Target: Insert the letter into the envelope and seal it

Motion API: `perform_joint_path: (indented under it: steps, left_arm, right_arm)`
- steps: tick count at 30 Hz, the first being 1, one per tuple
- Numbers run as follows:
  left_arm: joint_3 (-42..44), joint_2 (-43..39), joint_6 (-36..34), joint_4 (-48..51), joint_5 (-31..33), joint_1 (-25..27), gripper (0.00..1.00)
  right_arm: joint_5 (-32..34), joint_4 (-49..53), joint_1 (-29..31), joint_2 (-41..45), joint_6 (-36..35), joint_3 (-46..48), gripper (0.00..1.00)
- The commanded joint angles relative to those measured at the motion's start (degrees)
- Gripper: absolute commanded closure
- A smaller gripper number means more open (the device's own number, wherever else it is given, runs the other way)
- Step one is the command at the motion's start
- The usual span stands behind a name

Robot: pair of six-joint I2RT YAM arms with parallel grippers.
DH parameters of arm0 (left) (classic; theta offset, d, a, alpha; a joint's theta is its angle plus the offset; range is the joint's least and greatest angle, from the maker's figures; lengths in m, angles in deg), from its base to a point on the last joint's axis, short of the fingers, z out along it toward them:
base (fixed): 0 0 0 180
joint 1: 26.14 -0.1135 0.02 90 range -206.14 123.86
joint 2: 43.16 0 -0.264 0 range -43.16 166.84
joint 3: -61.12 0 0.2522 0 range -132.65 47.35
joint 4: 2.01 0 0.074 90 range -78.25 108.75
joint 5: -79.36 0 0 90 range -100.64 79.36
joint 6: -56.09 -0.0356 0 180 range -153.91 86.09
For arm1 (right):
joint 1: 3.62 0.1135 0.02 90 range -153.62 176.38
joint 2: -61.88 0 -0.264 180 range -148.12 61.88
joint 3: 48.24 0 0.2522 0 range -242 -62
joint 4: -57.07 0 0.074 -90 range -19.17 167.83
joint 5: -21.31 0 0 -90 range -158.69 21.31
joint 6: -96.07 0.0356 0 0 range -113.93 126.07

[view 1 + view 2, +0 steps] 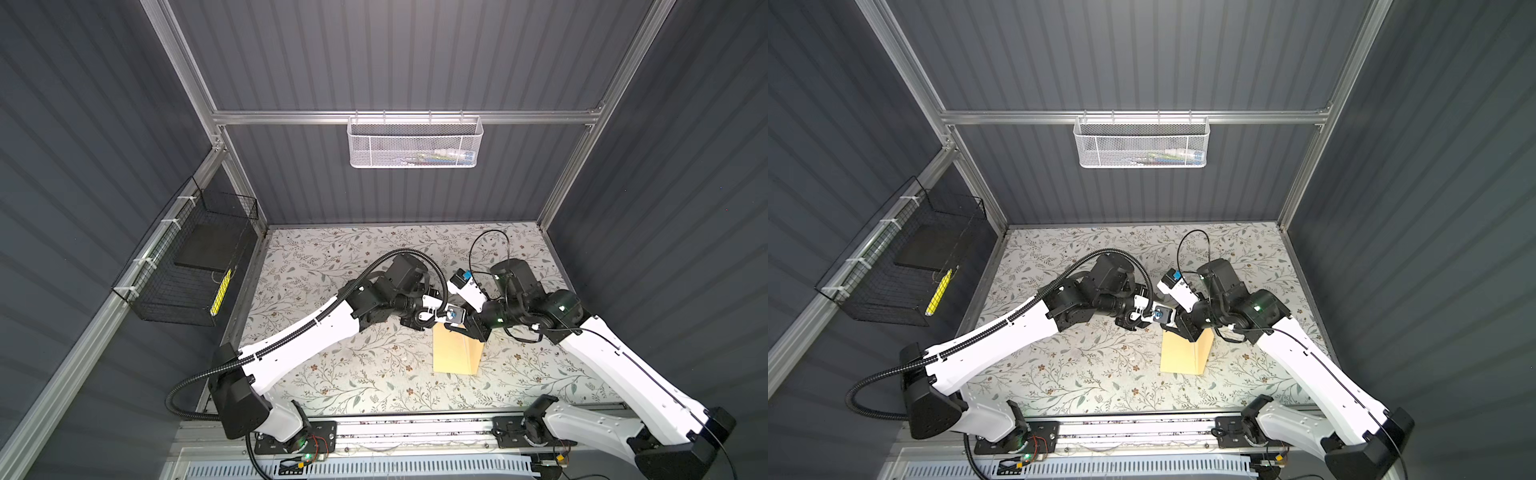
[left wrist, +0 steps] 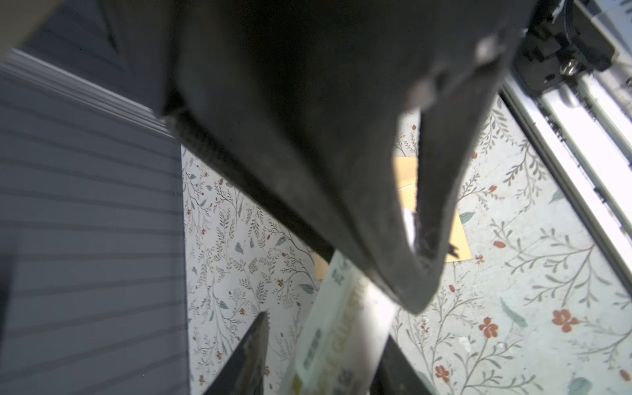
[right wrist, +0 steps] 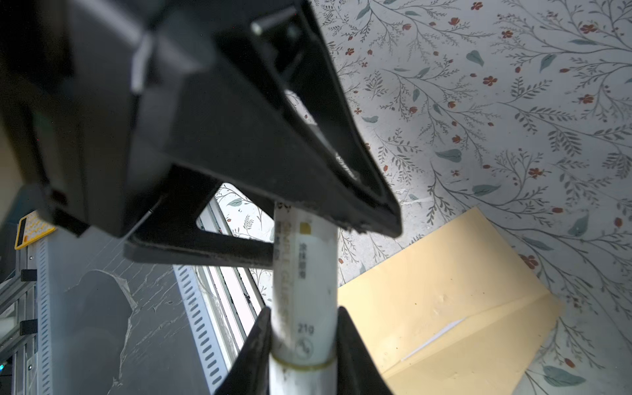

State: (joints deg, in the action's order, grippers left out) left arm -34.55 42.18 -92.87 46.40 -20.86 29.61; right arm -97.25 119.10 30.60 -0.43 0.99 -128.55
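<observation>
Both top views put you high above the front rail (image 1: 415, 430), looking down and back across the floral table (image 1: 353, 382). They overlap almost wholly. Your left wrist camera looks steeply down at that table from close in. Your right wrist camera sits nearer still, tight on the glue stick (image 3: 304, 290). All four views catch the tan envelope (image 1: 455, 353).

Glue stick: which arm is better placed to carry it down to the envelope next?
Right, probably. The right gripper has its jaws clamped on the glue stick body, near the tan envelope; the left gripper has its jaws only around the stick's far end.
</observation>
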Motion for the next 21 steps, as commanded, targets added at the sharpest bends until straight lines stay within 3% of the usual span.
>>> perform_joint_path:
  steps: [1,5,9,12,13,14,15,17,21]
  left_arm:
    - [-0.71,1.04,1.19,-0.35,0.72,0.6,0.64]
    - [-0.69,1.27,1.54,-0.07,0.65,1.22,0.77]
    - [-0.38,1.28,3.17,-0.94,0.73,1.32,0.85]
    - [0.4,0.82,4.96,-2.6,0.31,1.33,0.9]
    - [0.43,0.63,5.96,-3.45,0.29,1.31,0.91]
    - [1.45,0.3,7.06,-4.43,0.36,1.36,0.91]
    - [2.93,0.0,8.18,-5.54,0.41,1.31,0.91]
    - [4.35,-0.65,10.72,-7.71,-0.34,1.31,0.92]
    - [7.35,-1.83,17.27,-13.71,-1.93,1.21,0.93]
  right_arm:
    - [-1.79,-0.46,0.15,-0.18,1.07,-1.62,1.0]
    - [-2.42,-0.87,0.15,-0.39,1.86,-1.75,0.97]
    - [-3.58,-2.25,0.15,-0.06,3.33,-1.27,0.88]
    - [-3.75,-4.32,0.03,0.73,5.42,-0.19,0.7]
    - [-3.68,-5.01,-0.09,1.09,6.32,0.15,0.54]
    - [-2.71,-5.69,-0.17,1.53,7.87,0.54,0.45]
    - [-2.43,-6.7,-0.44,2.3,9.35,1.2,0.42]
    - [-1.15,-10.58,-1.61,4.38,14.0,3.75,0.26]
    - [1.44,-18.86,-3.74,10.58,24.01,9.8,0.15]
